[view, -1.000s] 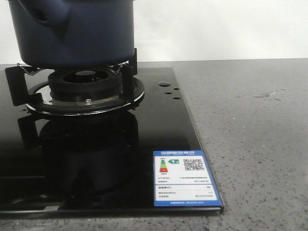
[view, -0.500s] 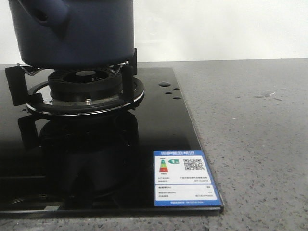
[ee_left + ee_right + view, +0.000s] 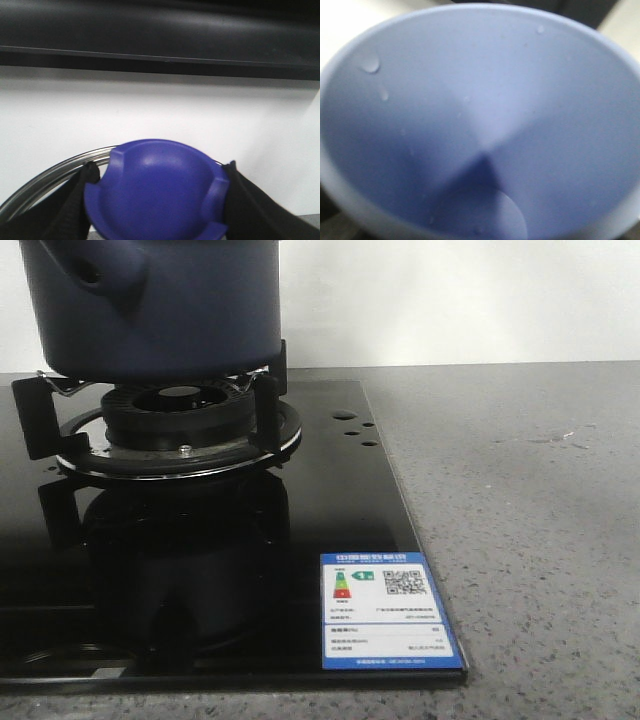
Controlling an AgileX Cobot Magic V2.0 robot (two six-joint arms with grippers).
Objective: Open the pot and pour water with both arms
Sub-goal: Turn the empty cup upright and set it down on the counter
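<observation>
While the front camera only caught its lower part, the pot (image 3: 160,305) was sitting up on the black pan supports (image 3: 265,400) of the gas burner (image 3: 175,425), at the far left of the view, its dark navy side filling the top left corner and its stubby handle with the hole (image 3: 95,270) pointing roughly toward the camera. The burner sat on a glossy black glass hob (image 3: 330,500) that mirrored the burner ring, and the hob had a blue-and-white energy label with a QR code (image 3: 388,612) stuck near its front right corner, plus a few small water drops just right of the burner. To the right was grey speckled countertop (image 3: 530,530) with a couple of wet-looking marks on it. No arm showed up in the front view. In the left wrist view, the left gripper (image 3: 157,197) had its black fingers (image 3: 75,200) clamped on either side of a rounded purple-blue knob (image 3: 157,190), with a curved metal rim (image 3: 47,175) peeking out behind it against a white wall. The right wrist view was almost entirely filled by the inside of a pale blue cup-like thing (image 3: 480,120) with a few water droplets (image 3: 370,65) on its wall, blurry and very close; only bits of the right gripper's fingers were visible at the bottom corners, so there was no telling if it was gripping or not.
</observation>
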